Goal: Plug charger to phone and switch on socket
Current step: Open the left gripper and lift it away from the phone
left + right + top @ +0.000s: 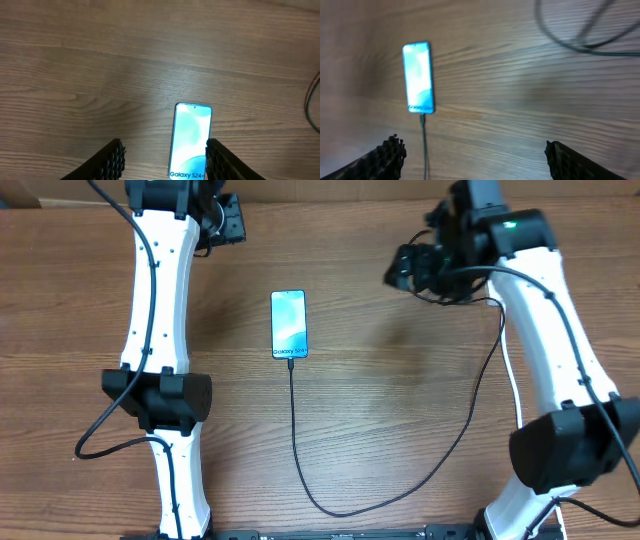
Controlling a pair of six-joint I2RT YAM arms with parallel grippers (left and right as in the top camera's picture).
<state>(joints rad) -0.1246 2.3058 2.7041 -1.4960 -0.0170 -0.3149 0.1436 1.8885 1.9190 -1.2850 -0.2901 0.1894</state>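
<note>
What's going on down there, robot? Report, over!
Left gripper open, empty; right gripper open, empty. Charger cable meets bottom edge of phone. Socket not in view. No obstacle seen near phone.

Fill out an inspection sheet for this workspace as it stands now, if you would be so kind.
surface: brown wood-grain table.
job's things: phone lies flat, face up, with its screen lit; charger cable meets its bottom edge; socket not in view.
clutter: nothing seen.
hands: left hand open, holding nothing; right hand wide open, holding nothing; both stand clear of the phone.
cables: the charger cable runs from the phone toward the near edge, loops round and climbs to the right arm, where its far end is hidden; a black lead loops beside the left arm.
surroundings: tan strip beyond the far edge; cannot tell what it is.
</note>
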